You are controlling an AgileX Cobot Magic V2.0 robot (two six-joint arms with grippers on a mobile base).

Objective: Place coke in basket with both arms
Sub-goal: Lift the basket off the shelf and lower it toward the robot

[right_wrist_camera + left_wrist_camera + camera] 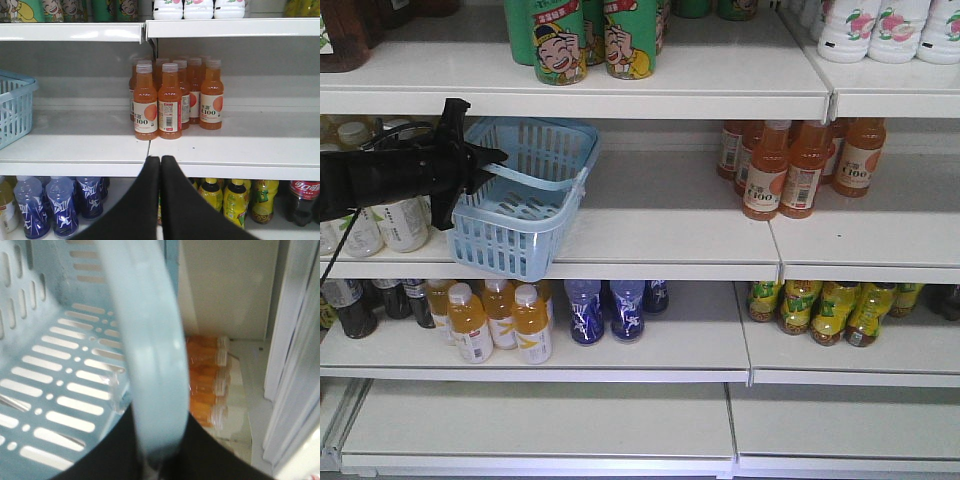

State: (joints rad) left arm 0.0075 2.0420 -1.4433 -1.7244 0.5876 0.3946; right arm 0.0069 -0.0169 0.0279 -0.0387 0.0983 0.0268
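Store shelves [670,225], left gripper [488,160] clamped on basket [510,240] handle [535,181], right gripper [160,160] pinched closed and empty, coke in view, basket bare, so pick and place remain

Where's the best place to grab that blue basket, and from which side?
Probably the handle: a slim bar spanning the basket, standing free above its rim. Come from the front view's left, where the left gripper holds it.

We are wearing matte black: our left arm [380,178] is trailing a thin cable [342,245], our right gripper [160,158] is tapering to points.
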